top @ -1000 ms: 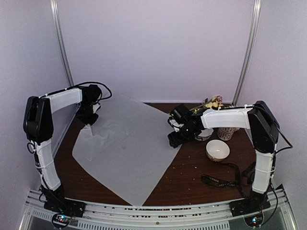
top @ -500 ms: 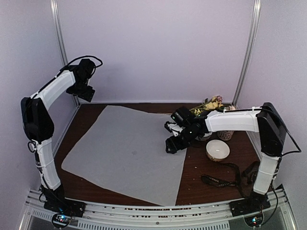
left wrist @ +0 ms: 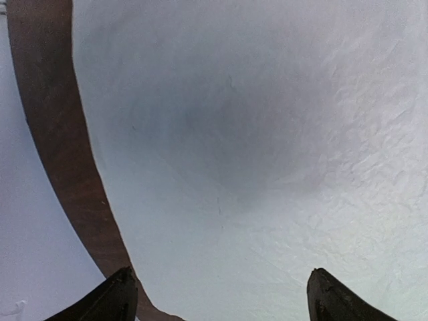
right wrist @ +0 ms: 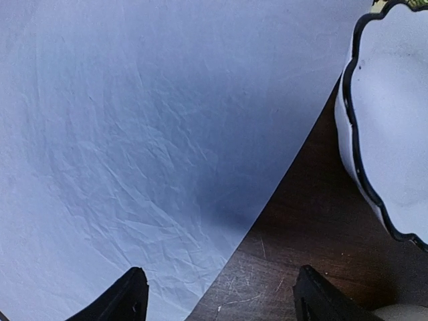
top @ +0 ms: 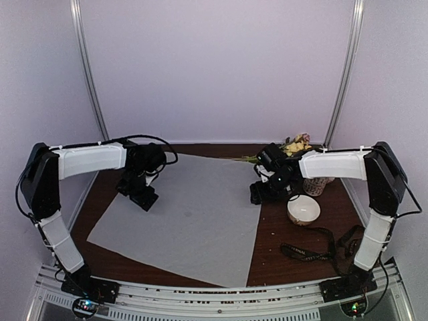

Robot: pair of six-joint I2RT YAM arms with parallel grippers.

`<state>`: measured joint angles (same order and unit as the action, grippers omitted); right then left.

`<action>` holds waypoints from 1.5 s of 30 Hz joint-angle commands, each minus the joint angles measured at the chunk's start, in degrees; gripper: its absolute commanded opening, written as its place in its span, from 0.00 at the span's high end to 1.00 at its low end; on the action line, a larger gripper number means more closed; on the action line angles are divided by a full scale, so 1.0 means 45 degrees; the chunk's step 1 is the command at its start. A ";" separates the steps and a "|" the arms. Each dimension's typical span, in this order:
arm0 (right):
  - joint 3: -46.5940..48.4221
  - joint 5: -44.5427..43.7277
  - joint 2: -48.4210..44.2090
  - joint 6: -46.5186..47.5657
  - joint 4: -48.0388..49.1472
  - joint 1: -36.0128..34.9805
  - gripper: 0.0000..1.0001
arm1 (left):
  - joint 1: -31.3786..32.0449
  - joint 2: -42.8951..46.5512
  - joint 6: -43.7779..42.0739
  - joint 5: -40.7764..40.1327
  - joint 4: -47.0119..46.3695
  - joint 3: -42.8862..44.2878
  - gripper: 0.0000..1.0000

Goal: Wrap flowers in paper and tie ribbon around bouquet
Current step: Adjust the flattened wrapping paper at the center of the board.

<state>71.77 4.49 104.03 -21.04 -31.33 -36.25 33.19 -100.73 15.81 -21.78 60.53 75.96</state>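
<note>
Paper (top: 187, 214): one sheet; ribbon (top: 301, 253): one; two claws (left claw (left wrist: 217, 294), right claw (right wrist: 217, 294)) open.

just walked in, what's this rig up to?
Bouquet wrapping, early stage. The paper lies flat on the table. The left gripper hovers over its left side, the right gripper over its right edge, both jaws open and empty. The flowers and ribbon sit untouched at right.
</note>
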 commanded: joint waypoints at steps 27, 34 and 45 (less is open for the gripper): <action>-0.4708 0.4544 -0.1204 -0.6392 0.6961 -0.0792 0.66 | -0.0420 -0.0846 0.0921 0.0804 -0.2182 -0.3014 0.08; -0.3219 0.3687 -0.1674 -0.4454 0.5401 -0.1616 1.00 | -0.1226 -0.0892 0.1004 0.0402 -0.2107 -0.2907 0.08; -0.2044 -0.0230 -0.3544 -0.2605 0.1603 -0.4069 1.00 | -0.1868 -0.1399 0.0764 0.0634 -0.2445 -0.2250 0.10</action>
<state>66.30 11.92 92.05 -34.33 -17.52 -53.21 25.67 -103.46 19.88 -17.17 52.23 64.38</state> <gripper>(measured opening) 0.008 0.906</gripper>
